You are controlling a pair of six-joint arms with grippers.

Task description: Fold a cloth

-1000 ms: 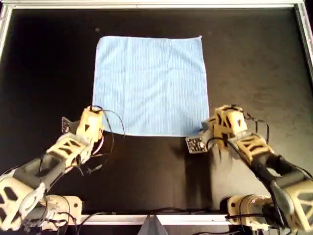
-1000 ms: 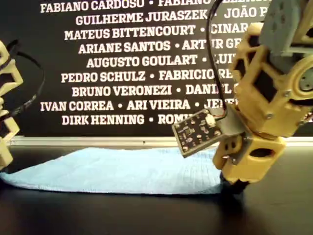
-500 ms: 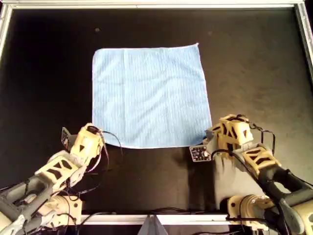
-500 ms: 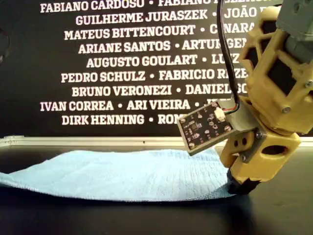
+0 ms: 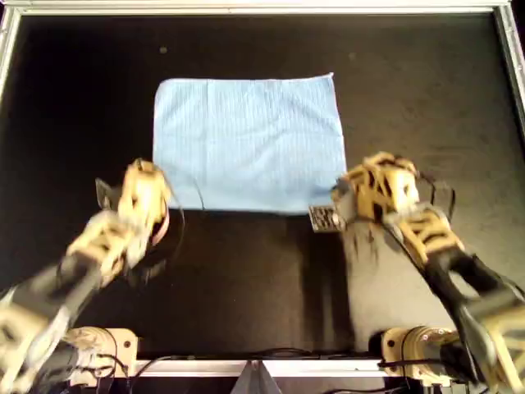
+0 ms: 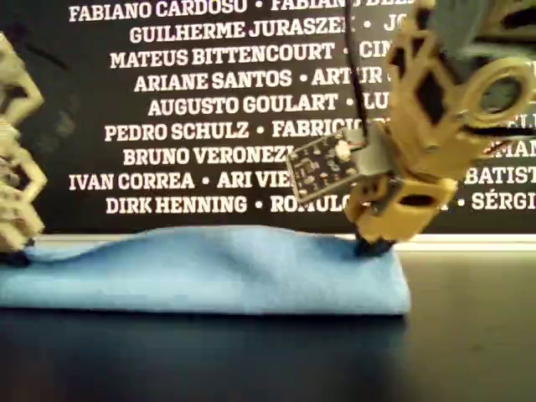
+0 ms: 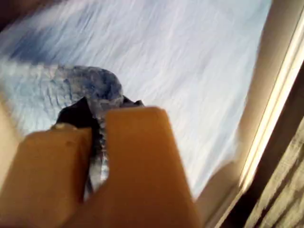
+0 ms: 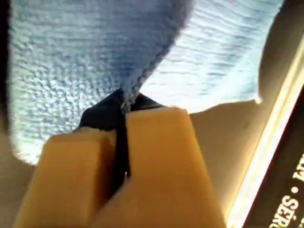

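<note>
The light-blue cloth (image 5: 246,135) lies on the black table, its near edge raised off the surface. My left gripper (image 5: 152,190) is shut on the cloth's near corner at the overhead view's left; the left wrist view shows bunched fabric (image 7: 95,85) pinched between the jaws of that gripper (image 7: 97,128). My right gripper (image 5: 349,193) is shut on the near corner at the overhead view's right, with fabric (image 8: 71,57) draped over its tips (image 8: 122,111). In the exterior view the cloth (image 6: 209,268) forms a rounded fold under the right gripper (image 6: 374,245).
A metal frame (image 5: 262,8) borders the black table. A dark poster with white names (image 6: 193,126) stands behind the far edge. A small circuit board (image 5: 326,218) sticks out from the right wrist. Bare black surface lies between the cloth and the arm bases.
Both grippers have lifted the cloth's near edge and carried it toward the far side. The cloth's visible depth has shrunk, and both arms are motion-blurred.
</note>
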